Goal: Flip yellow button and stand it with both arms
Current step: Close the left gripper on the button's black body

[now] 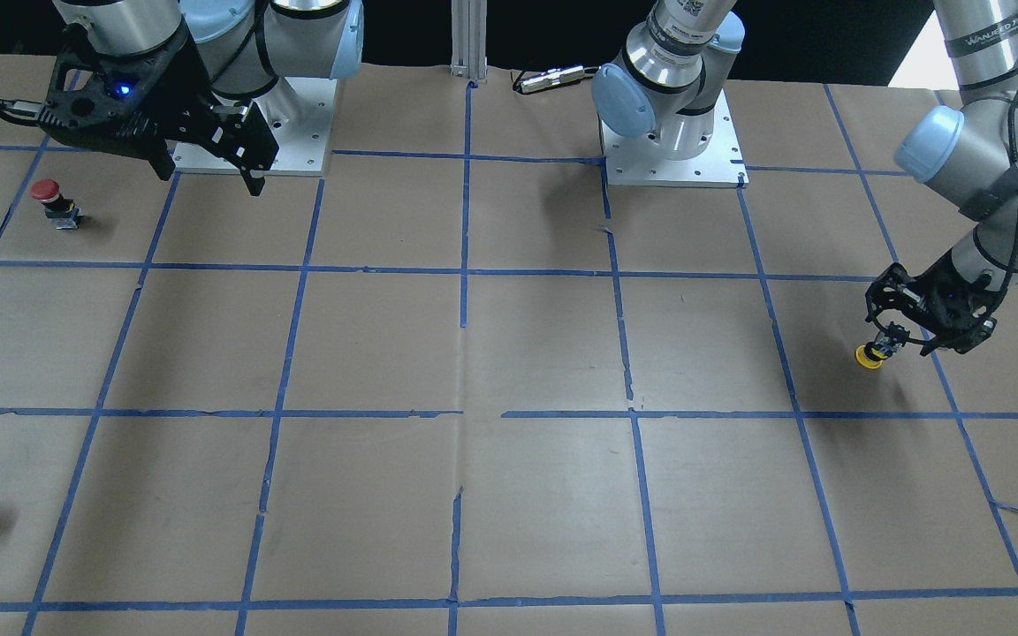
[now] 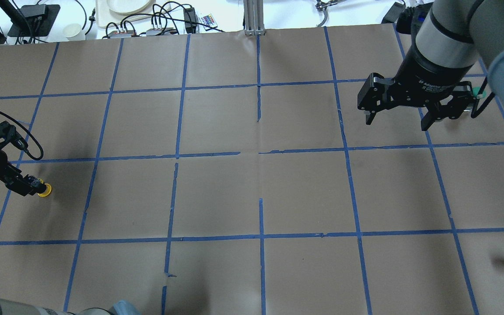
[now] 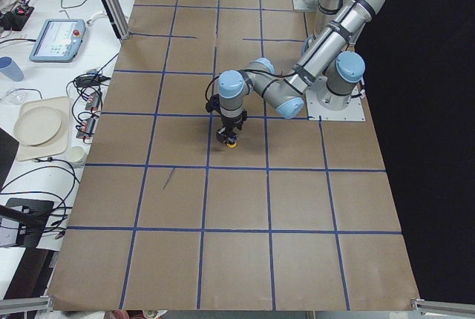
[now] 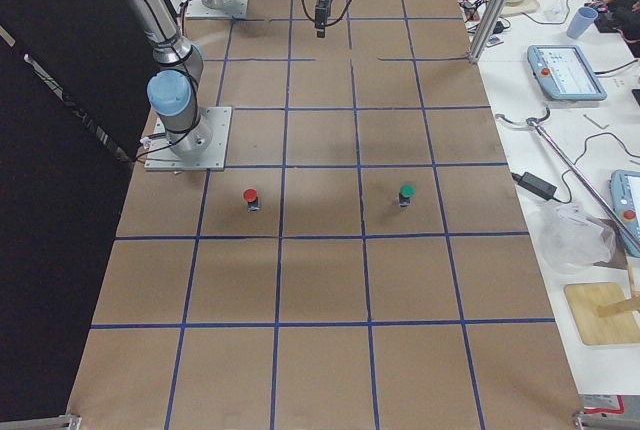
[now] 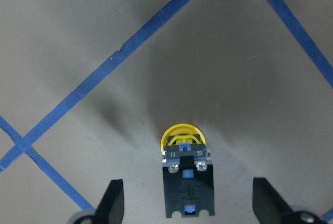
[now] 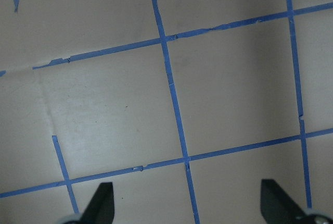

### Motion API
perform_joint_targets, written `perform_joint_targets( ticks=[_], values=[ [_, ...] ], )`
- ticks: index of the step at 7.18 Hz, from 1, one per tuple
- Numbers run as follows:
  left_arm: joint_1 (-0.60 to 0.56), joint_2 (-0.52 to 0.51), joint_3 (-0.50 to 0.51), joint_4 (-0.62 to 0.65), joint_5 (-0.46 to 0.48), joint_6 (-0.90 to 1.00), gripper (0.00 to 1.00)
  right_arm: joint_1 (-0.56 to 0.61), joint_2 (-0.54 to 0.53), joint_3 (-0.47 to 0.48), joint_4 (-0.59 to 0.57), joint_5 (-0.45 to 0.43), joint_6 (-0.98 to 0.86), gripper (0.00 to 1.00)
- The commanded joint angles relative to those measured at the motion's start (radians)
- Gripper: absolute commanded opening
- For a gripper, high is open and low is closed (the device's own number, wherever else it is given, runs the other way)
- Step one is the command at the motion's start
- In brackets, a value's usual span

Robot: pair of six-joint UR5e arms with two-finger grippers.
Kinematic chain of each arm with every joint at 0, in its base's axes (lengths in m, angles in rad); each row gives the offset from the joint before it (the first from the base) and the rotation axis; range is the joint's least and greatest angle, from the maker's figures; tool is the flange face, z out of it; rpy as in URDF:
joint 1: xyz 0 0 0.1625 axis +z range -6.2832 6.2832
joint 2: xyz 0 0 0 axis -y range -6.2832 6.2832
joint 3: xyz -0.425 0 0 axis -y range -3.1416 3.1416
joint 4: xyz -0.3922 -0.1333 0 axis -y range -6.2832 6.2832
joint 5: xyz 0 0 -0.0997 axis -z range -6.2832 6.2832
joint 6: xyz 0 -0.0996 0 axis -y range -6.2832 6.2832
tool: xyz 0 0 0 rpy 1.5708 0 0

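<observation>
Yellow button (image 5: 182, 133) sits in the left half of the worktop, about midway between my base-side edge and the operators' edge. Worktop (image 2: 304, 197) is brown paper with a blue tape grid. My left arm (image 3: 297, 89) reaches out low over that left half. My right arm (image 2: 444, 35) is raised over the right half. Right gripper (image 2: 396, 124) hangs well above the paper, released, jaws spread wide; its wrist view shows only paper and tape between the fingers (image 6: 101, 203). Left gripper (image 5: 188, 193) is down at the button, also released. Its fingers (image 5: 115, 200) stand wide on either side of the button and touch it nowhere in the wrist view. The button's cap points away from my palm and meets the paper, with the black-grey body toward the wrist camera. I cannot tell if it leans or lies flat. Red button (image 1: 48, 199) stands in the right half on my base side. Green button (image 4: 405, 193) stands in the same half toward the operators' side, well apart from the red one.
</observation>
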Motion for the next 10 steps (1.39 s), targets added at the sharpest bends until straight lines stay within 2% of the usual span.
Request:
perform_joint_targets(
  ticks=[1,3,7,8,10],
  values=[
    [0.000,-0.003,-0.001,0.000,-0.002,-0.002,0.88,0.000,-0.002,0.013,0.005,-0.001,0.002,1.00],
    [0.000,-0.002,-0.002,0.000,-0.002,-0.002,0.85,0.001,-0.002,0.021,0.031,-0.005,0.002,1.00],
    [0.000,-0.001,-0.001,0.000,-0.004,-0.002,0.68,0.001,-0.004,0.024,0.035,-0.008,0.002,1.00],
    [0.000,-0.003,-0.001,0.002,-0.004,-0.002,0.57,0.001,-0.002,0.024,0.033,-0.011,0.002,1.00],
    [0.000,-0.002,0.001,0.002,-0.025,0.001,0.20,0.001,-0.002,0.024,0.030,-0.011,0.002,1.00]
  ],
)
